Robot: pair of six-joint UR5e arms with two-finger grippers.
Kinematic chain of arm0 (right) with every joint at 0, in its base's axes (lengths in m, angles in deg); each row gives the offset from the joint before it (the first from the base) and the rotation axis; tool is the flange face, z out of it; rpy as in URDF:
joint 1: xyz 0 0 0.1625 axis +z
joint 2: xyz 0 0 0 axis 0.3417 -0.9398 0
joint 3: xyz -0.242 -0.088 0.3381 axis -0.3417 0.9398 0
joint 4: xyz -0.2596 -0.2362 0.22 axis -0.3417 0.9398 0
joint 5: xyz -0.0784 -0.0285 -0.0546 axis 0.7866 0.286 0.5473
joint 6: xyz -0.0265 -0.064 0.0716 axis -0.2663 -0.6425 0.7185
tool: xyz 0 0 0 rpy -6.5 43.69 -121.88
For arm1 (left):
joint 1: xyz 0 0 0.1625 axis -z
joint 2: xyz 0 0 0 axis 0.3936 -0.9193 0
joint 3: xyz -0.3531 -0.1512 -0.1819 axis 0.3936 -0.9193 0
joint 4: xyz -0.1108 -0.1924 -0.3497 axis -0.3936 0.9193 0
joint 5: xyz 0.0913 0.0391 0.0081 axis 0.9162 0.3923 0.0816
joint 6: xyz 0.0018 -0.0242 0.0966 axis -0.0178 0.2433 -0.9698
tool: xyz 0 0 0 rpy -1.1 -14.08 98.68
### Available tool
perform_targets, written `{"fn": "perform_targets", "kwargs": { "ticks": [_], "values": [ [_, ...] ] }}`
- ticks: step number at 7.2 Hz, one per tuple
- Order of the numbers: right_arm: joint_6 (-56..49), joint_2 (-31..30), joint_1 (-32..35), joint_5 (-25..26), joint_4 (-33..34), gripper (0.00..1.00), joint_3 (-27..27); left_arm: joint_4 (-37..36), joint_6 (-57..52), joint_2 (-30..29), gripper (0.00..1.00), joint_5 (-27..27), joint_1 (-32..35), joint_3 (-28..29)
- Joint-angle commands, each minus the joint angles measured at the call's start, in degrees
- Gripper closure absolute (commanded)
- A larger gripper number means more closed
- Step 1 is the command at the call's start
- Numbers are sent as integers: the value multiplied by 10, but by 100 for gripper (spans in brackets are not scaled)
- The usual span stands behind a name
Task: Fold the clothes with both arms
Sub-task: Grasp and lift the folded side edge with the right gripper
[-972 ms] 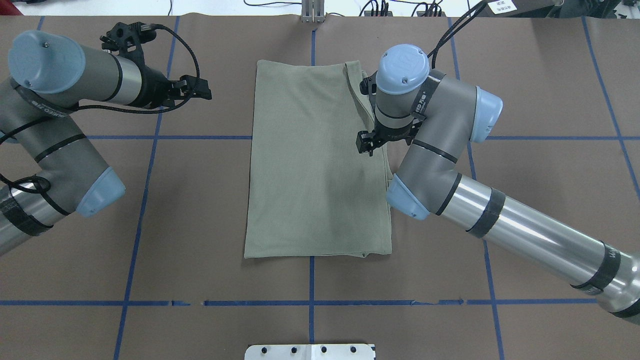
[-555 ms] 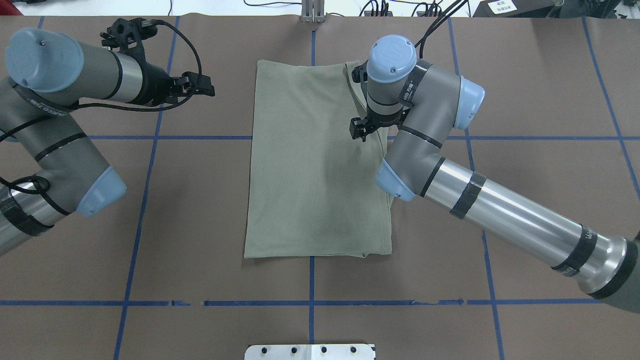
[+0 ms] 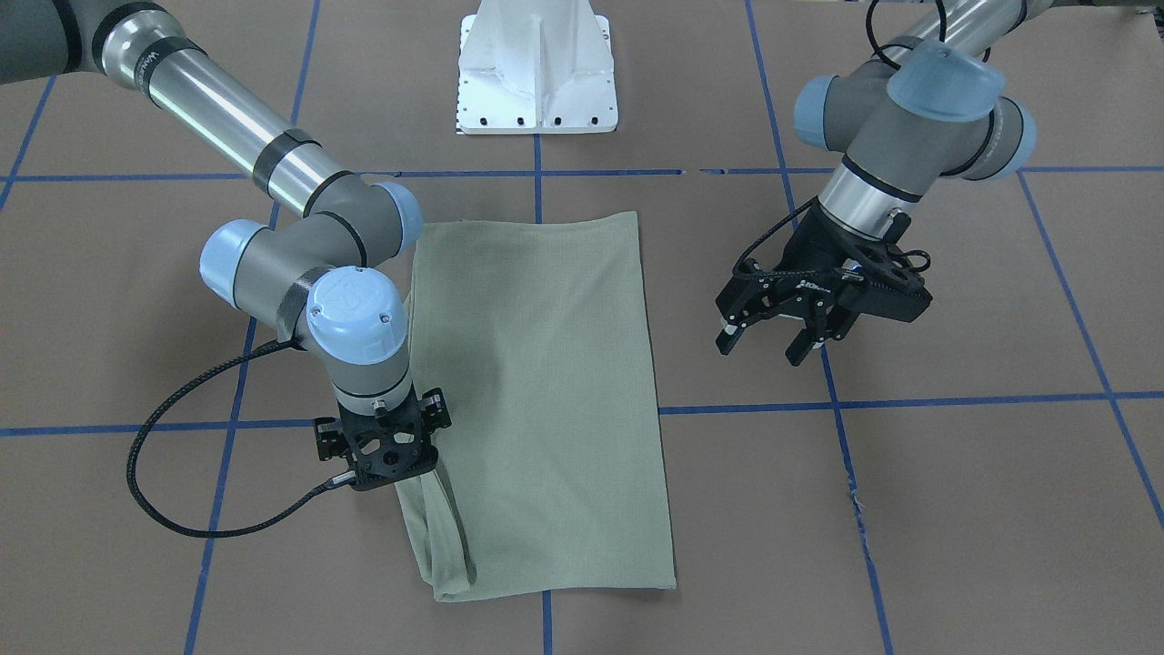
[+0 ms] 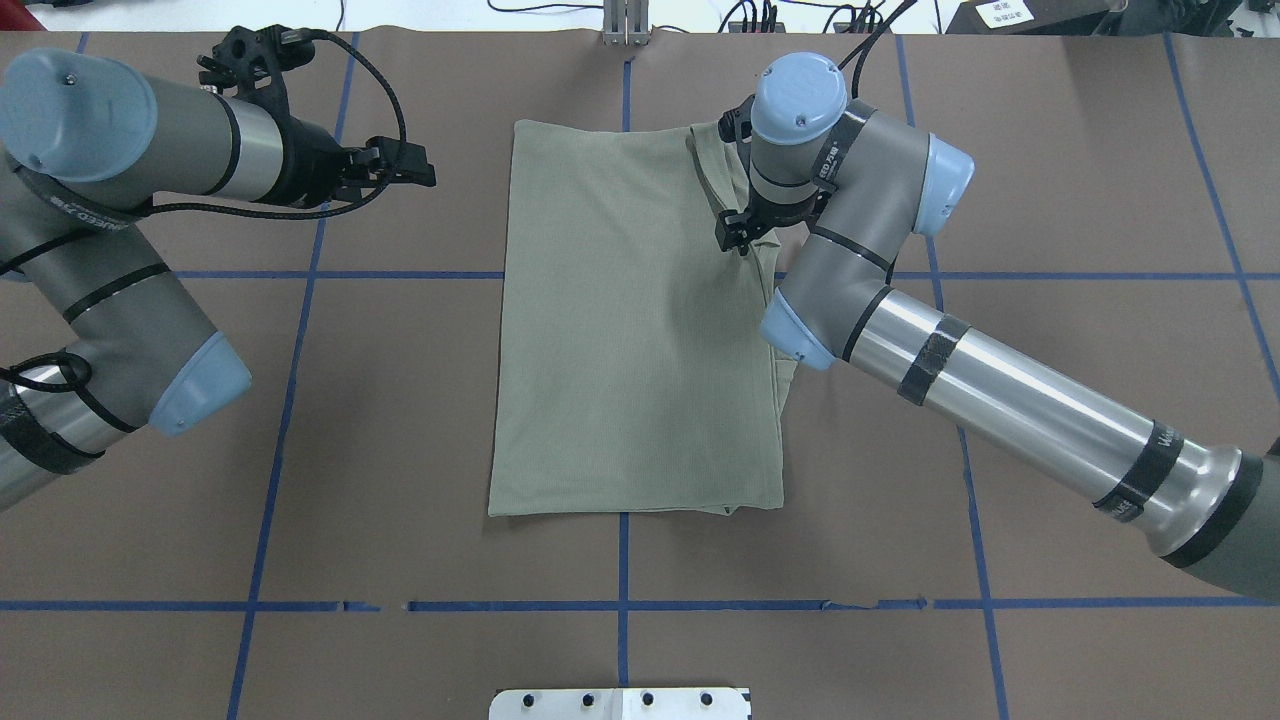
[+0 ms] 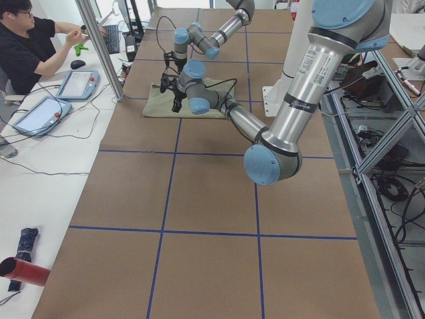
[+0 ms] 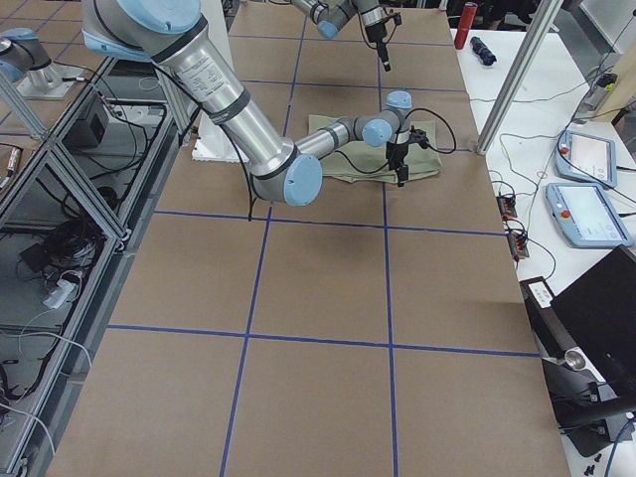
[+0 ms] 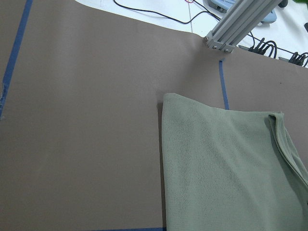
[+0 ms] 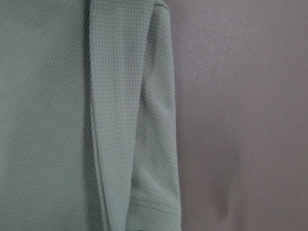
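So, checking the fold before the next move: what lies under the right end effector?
Under the right end effector lies the layered side edge of the shirt on the table. Its own body covers the fingertips, so contact cannot be seen.

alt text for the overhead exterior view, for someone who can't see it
A sage-green shirt, folded into a tall rectangle, lies flat on the brown table. The right arm reaches over its far right edge; the left claw hovers apart, to the shirt's left.
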Motion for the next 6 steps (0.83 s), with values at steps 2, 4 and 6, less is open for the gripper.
{"fn": "perform_targets", "kwargs": {
  "ticks": [2,4,6],
  "values": [
    [0,6,10,-1,-1,0,16,1,0,0,0,0,0,1],
    [-4,6,25,-4,-3,0,37,1,-1,-7,0,-1,-2,-1],
    [-5,7,33,-6,-3,0,43,0,-1,-16,0,-1,-3,0]
  ]
}}
